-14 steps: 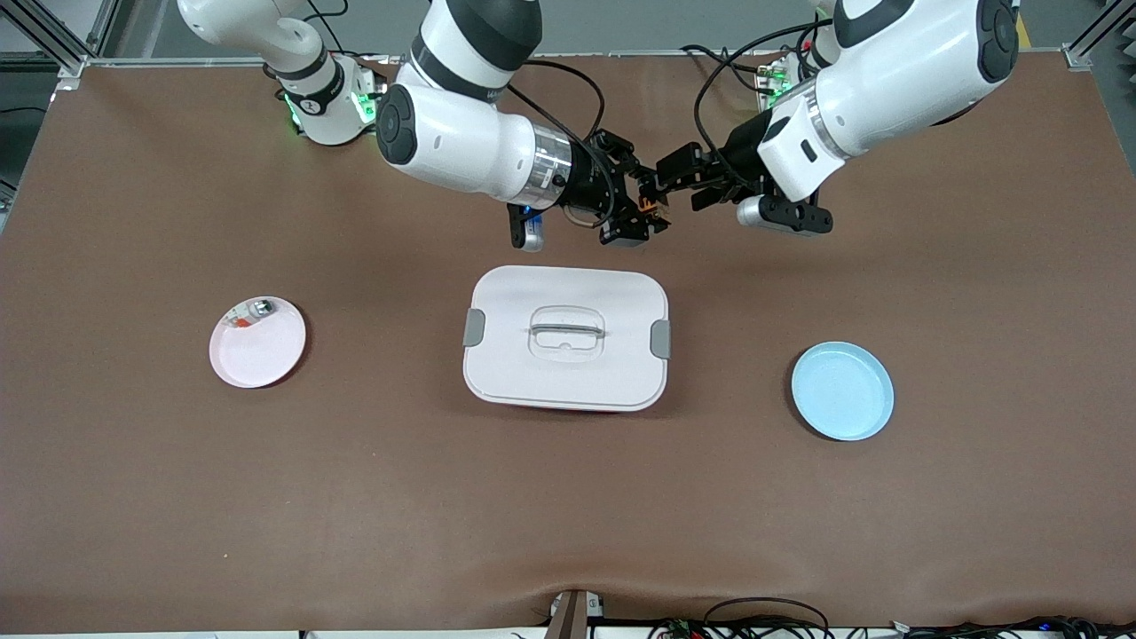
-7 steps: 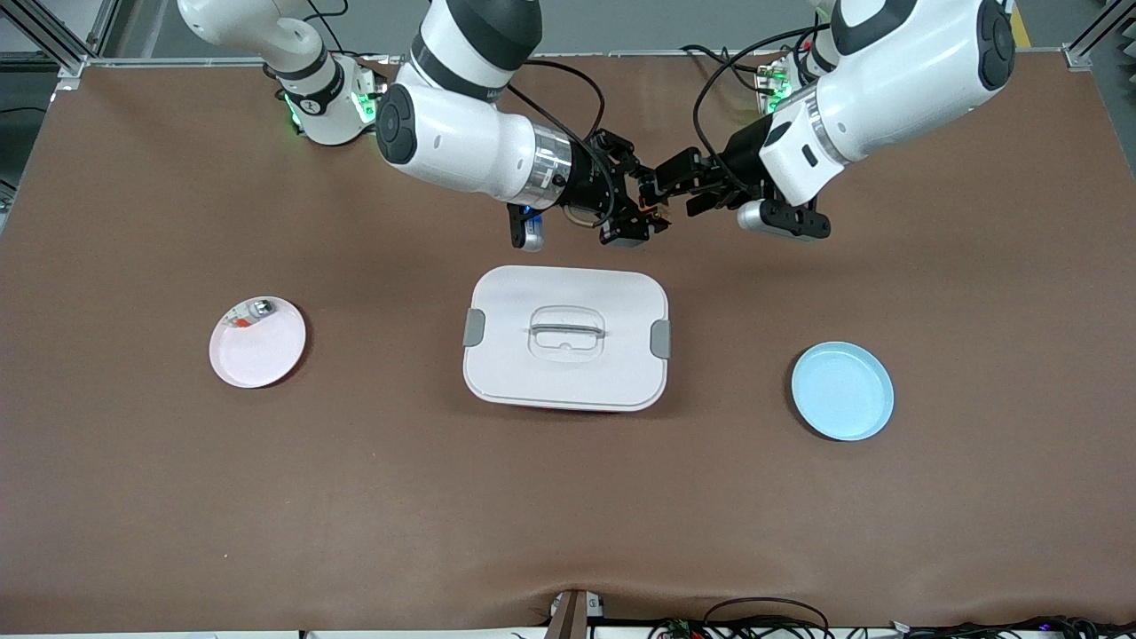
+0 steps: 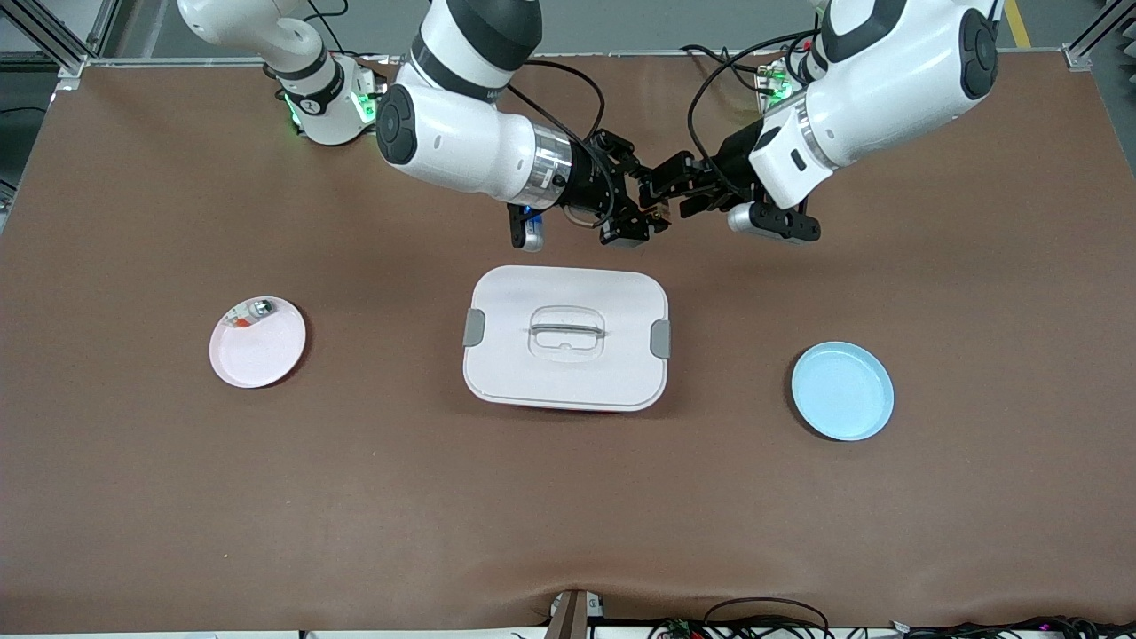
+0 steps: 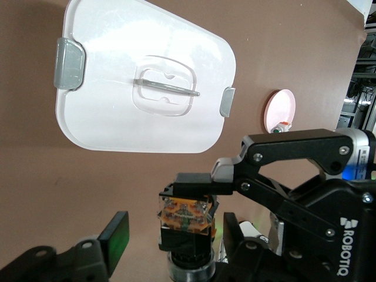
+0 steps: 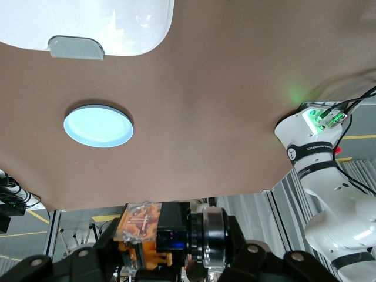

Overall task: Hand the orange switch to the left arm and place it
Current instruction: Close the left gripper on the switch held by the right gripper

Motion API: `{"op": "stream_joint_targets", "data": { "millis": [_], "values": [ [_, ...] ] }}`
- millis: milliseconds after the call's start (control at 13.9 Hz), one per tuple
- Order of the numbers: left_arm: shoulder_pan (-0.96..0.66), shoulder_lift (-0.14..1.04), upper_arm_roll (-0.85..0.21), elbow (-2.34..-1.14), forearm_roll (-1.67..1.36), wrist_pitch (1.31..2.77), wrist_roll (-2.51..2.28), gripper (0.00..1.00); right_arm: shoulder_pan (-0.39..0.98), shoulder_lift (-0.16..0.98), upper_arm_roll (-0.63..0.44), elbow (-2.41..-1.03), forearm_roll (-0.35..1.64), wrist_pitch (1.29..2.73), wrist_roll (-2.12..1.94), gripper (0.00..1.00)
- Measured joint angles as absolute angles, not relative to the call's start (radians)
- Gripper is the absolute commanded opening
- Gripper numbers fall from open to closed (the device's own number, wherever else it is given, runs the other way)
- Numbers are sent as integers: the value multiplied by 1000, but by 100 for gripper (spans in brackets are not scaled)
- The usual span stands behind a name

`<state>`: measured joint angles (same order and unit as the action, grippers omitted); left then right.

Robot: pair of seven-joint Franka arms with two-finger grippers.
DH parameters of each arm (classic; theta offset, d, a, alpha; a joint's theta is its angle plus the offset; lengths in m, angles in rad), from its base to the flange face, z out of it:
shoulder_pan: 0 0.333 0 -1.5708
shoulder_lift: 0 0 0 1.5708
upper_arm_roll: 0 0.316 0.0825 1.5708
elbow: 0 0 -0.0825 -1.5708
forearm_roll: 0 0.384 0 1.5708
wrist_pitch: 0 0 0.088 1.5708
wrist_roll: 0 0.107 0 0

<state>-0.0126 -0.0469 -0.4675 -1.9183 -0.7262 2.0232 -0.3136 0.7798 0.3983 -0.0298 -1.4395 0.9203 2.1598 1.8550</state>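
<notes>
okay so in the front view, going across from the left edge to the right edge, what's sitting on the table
Pink plate with a small silver-and-red item on its rim, then the white box, then the blue plate.

The bench (image 3: 177,497) wears a matt brown cover that looks like cloth or felt, slightly rippled at the edge nearest the front camera. The box (image 3: 565,337) looks like smooth white plastic with a soft sheen and matt grey latches (image 3: 660,339). The pink plate (image 3: 257,343) and blue plate (image 3: 842,391) look like smooth, slightly glossy plastic. The arms (image 3: 461,142) have glossy white shells, black joints and a brushed metal wrist ring (image 3: 543,173). The switch (image 4: 187,215) has a clear, shiny orange face.
</notes>
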Motion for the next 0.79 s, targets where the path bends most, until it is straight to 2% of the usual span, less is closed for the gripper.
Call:
{"op": "stream_joint_targets", "data": {
  "millis": [288,504,648,793],
  "values": [
    [-13,-43,-470,-1920,-728,2032,-296,72,780,398,-30,-1439,920,2160,1855,31],
    [-13,-27,-485,-1921,-733,2061,-282,68,780,398,-30,-1439,920,2160,1855,31],
    [-13,-15,-488,-1921,-749,2076,-260,54,780,398,-30,-1439,920,2160,1855,31],
    [-13,-10,-489,-1920,-758,2079,-253,35,780,399,-30,-1440,920,2159,1855,31]
  ]
}}
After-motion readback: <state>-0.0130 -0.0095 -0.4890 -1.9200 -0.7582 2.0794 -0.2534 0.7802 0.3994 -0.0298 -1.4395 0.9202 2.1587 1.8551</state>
